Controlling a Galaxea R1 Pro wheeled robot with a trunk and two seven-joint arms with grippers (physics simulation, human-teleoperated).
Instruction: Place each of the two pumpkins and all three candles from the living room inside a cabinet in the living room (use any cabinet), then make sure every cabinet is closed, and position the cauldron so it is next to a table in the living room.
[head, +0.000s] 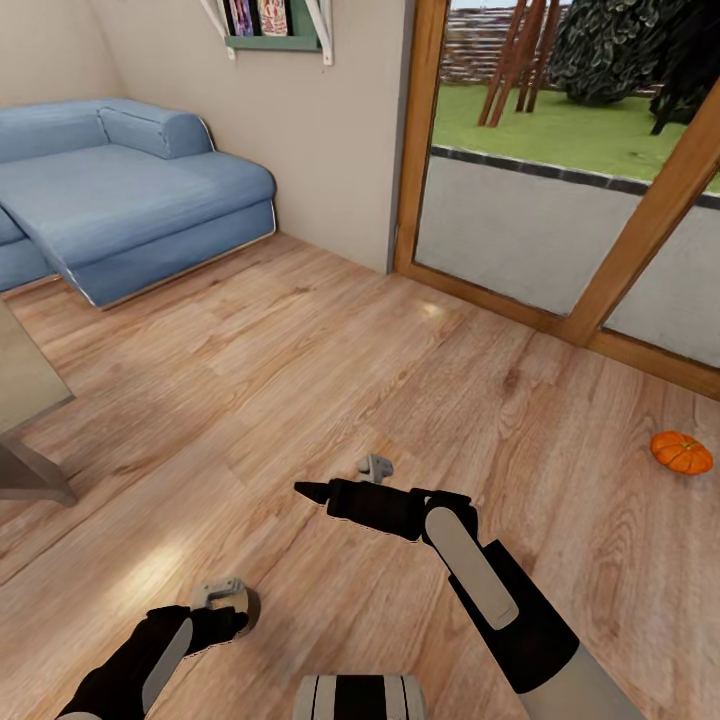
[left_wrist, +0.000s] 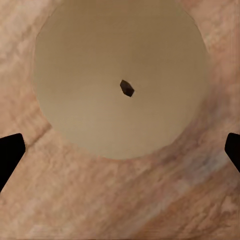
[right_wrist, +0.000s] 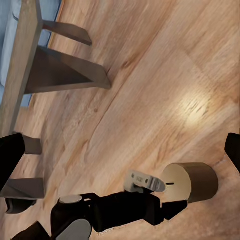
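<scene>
A stubby grey-tan candle stands on the wood floor near my base. My left gripper hangs right over it, open. In the left wrist view the candle's round top with its dark wick lies straight below, and the two fingertips are spread wide at either side. The right wrist view shows the same candle beside the left arm. My right gripper is held out over bare floor, open and holding nothing. One orange ribbed pumpkin lies on the floor at the far right. The cabinet and the cauldron are out of view.
A blue sofa fills the back left corner. A table corner with angled legs juts in at the left. A wood-framed glass door lines the right side, and a wall shelf hangs above.
</scene>
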